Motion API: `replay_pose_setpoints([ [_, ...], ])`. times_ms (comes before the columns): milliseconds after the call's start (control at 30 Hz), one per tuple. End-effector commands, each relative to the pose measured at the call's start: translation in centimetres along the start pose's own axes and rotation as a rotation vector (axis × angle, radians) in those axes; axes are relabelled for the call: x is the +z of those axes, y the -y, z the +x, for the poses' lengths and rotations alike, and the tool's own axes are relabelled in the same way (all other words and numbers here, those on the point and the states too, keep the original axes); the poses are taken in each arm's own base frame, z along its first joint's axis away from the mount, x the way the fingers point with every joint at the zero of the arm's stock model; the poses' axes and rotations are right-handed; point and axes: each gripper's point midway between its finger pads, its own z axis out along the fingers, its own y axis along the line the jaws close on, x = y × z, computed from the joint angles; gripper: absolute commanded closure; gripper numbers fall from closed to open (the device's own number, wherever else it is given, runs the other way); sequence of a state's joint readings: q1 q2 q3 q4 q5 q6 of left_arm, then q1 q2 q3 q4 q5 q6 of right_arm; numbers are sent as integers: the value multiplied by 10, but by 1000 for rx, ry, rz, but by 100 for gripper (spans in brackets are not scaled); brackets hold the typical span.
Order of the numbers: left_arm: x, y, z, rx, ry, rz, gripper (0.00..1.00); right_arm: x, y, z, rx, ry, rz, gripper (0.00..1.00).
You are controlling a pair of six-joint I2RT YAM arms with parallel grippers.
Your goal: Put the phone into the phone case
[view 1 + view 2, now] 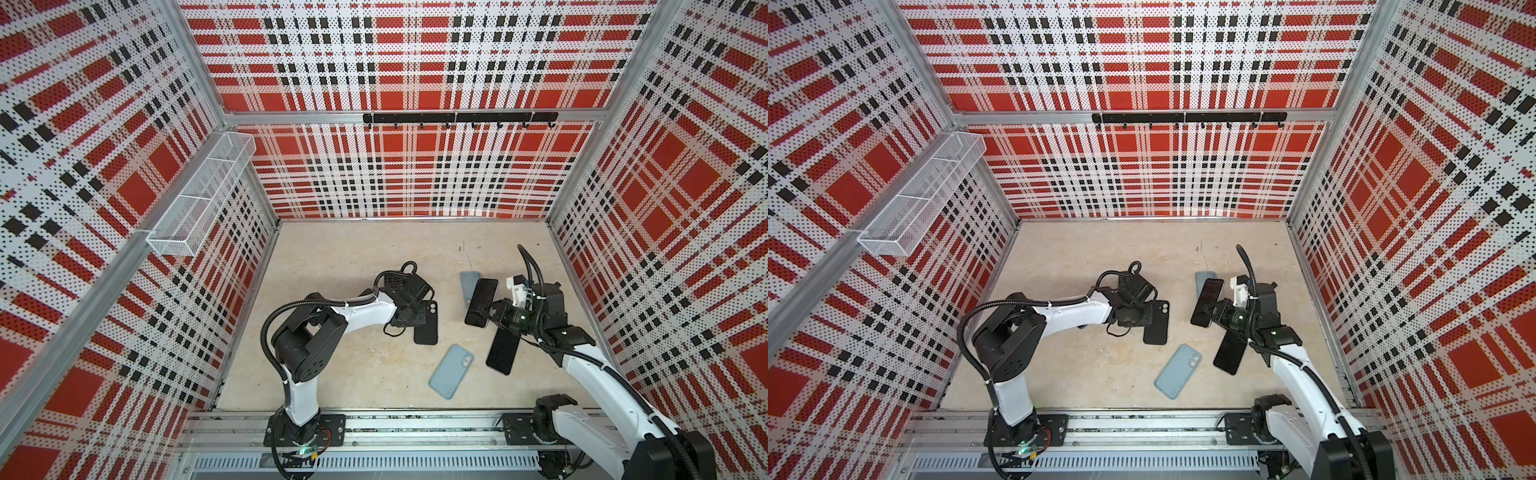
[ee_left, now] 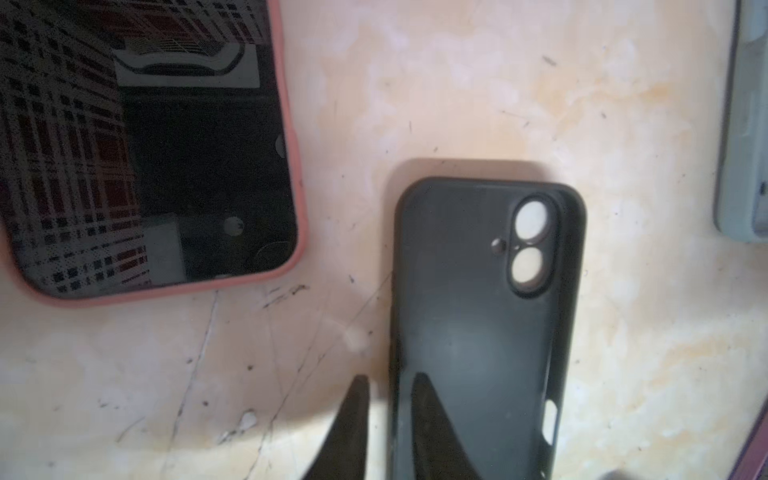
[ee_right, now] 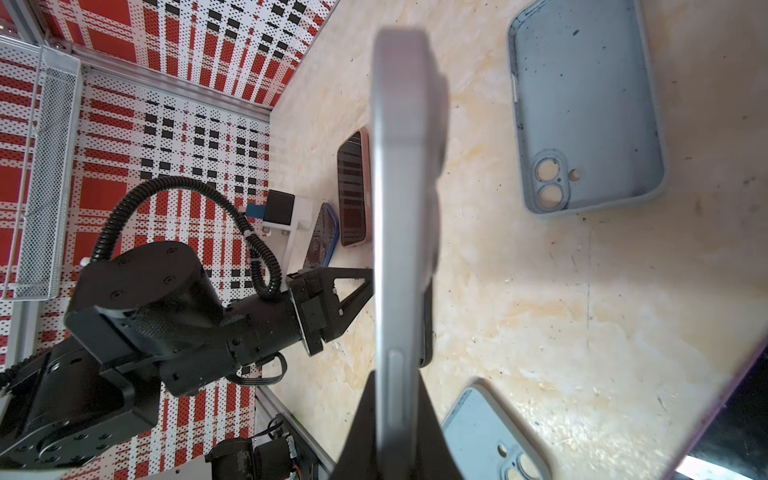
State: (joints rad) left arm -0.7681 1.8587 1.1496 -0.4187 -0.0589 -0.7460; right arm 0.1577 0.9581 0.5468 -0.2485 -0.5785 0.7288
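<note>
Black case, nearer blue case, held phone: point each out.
black case [image 2: 478,332], left wrist view, its middle.
nearer blue case [image 1: 451,371], in a top view, its centre.
held phone [image 3: 399,208], right wrist view, side edge.

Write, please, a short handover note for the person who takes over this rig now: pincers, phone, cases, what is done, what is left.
Left pincer: slightly open, its fingers on either side of one side wall of the black case, which lies on the table.
Right pincer: shut on the phone, held tilted next to the grey-blue case.
Also there: light blue case, second phone flat under the right arm, pink-cased phone.
Done: phone is gripped.
Left: seat it in a case; it is in none yet.
</note>
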Motion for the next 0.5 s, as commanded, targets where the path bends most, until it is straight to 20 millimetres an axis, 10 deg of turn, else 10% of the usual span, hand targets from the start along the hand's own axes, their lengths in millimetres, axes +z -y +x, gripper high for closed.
replay_pose_setpoints([
  [0,-33,6,-32,-22,106,63,69,0,-33,-14,-90,17,-93,100],
  [267,-80,-16,-47,-123,190,205,46,43,-49,7,-154,-131,-71,100],
  [467,-82,-19,-15,-111,136,224,39,51,-54,-7,-149,-84,-63,100],
])
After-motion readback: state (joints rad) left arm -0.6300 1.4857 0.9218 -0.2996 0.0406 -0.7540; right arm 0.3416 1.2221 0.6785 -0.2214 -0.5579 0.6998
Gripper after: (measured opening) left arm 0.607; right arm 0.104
